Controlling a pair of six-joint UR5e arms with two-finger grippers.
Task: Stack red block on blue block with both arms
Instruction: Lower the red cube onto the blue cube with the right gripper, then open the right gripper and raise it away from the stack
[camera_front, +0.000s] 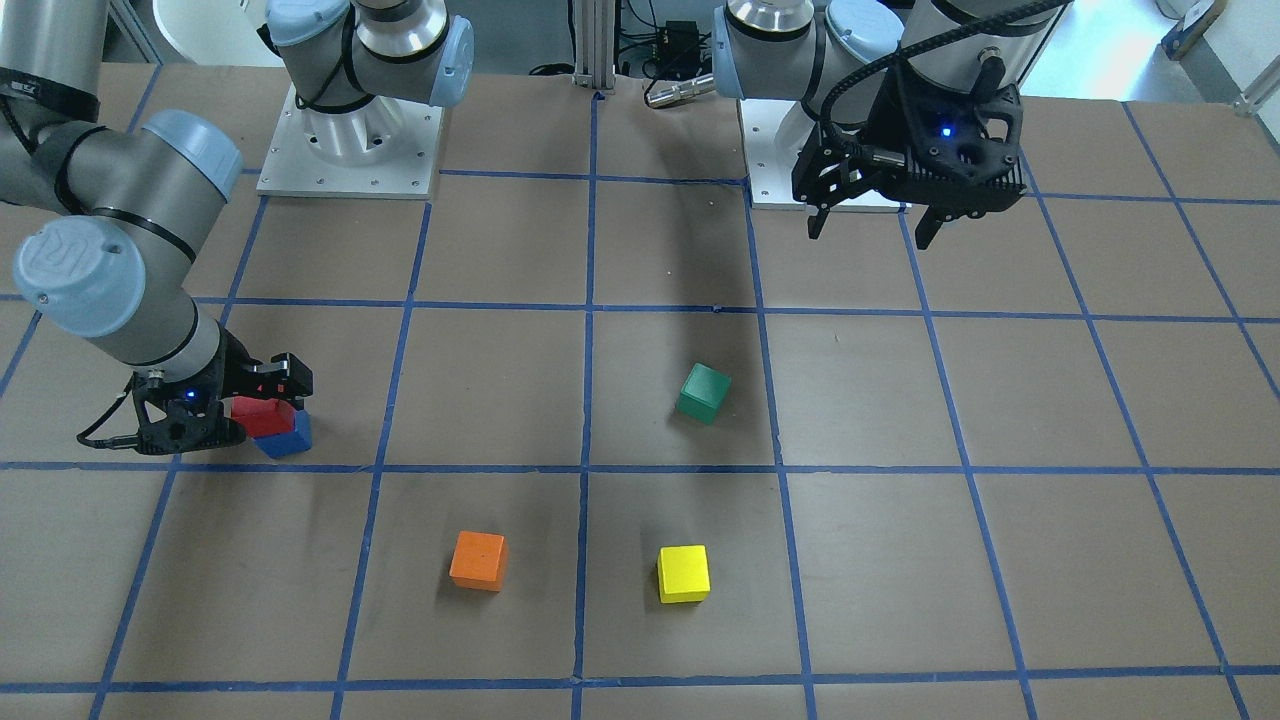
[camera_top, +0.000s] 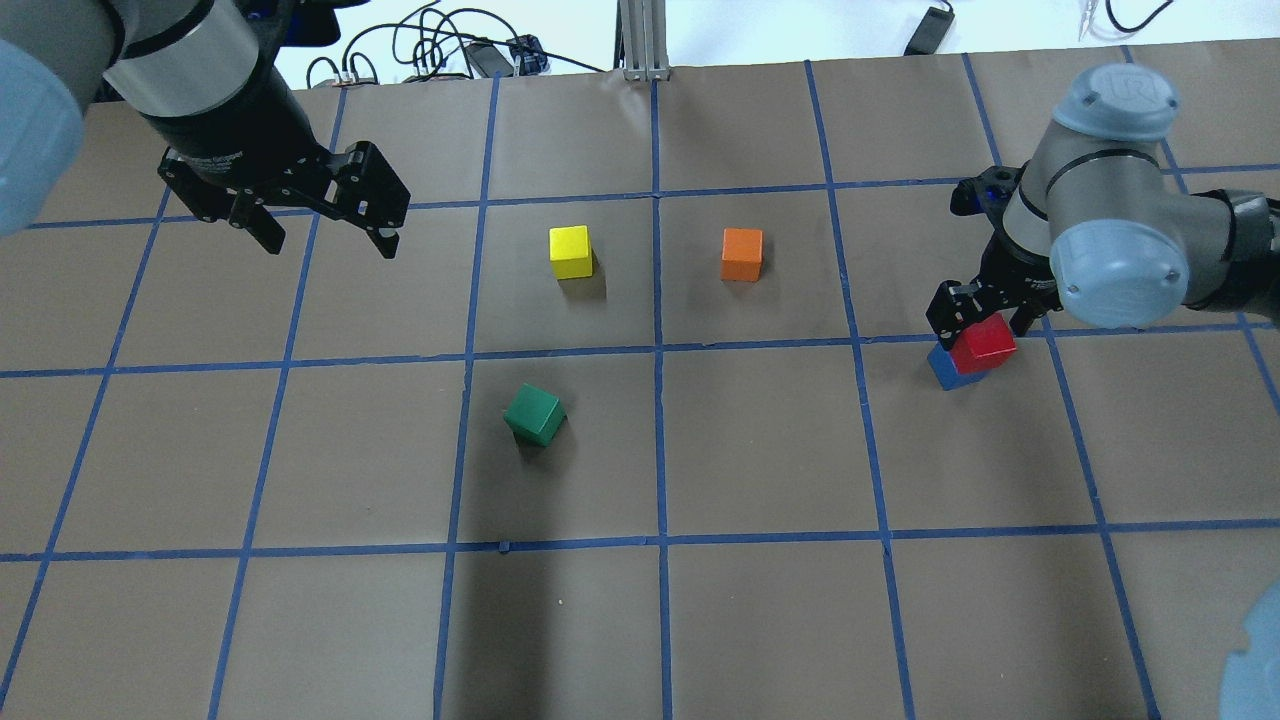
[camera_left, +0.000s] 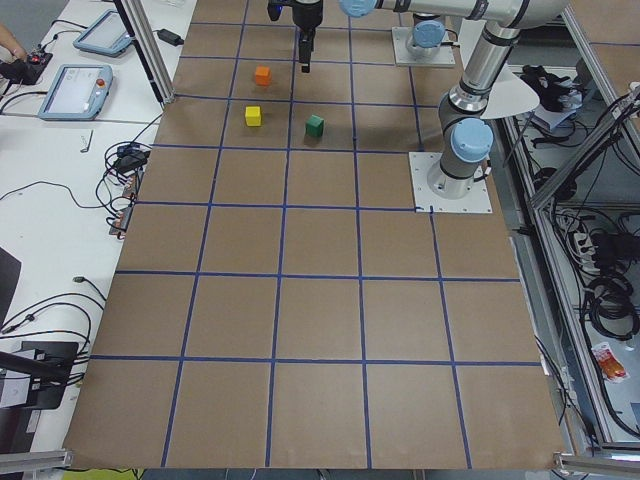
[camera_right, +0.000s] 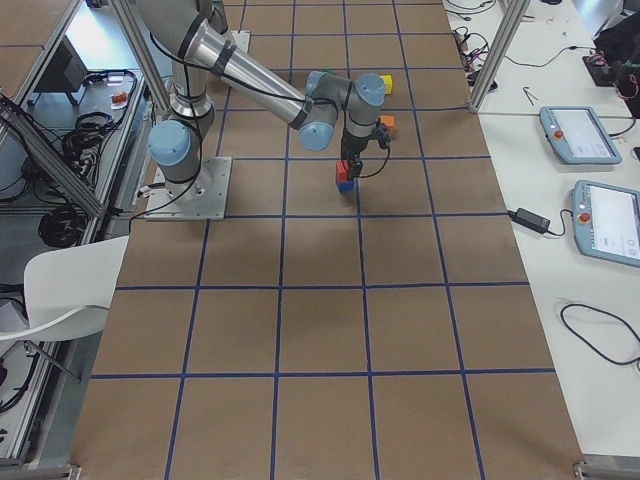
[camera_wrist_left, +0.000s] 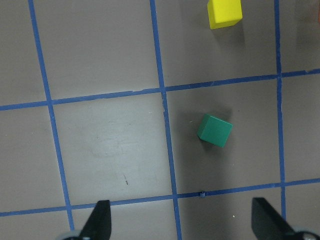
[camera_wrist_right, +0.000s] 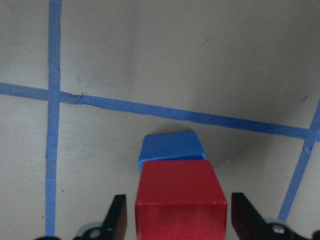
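The right claw (camera_top: 982, 322) straddles the red block (camera_wrist_right: 181, 202), with a thin gap showing between each finger and the block's sides, so it is slightly spread and not pinching. The red block sits on the blue block (camera_wrist_right: 171, 146), directly beneath this claw. The left claw (camera_top: 329, 242) hangs spread wide above the surface (camera_top: 760, 450), with a green block (camera_wrist_left: 215, 130) lying below and ahead of it.

Lit brightly and evenly from overhead, throwing soft shadows beside the green block (camera_top: 535, 415). Shows mild glare on the table (camera_wrist_left: 110, 145), otherwise sharp.
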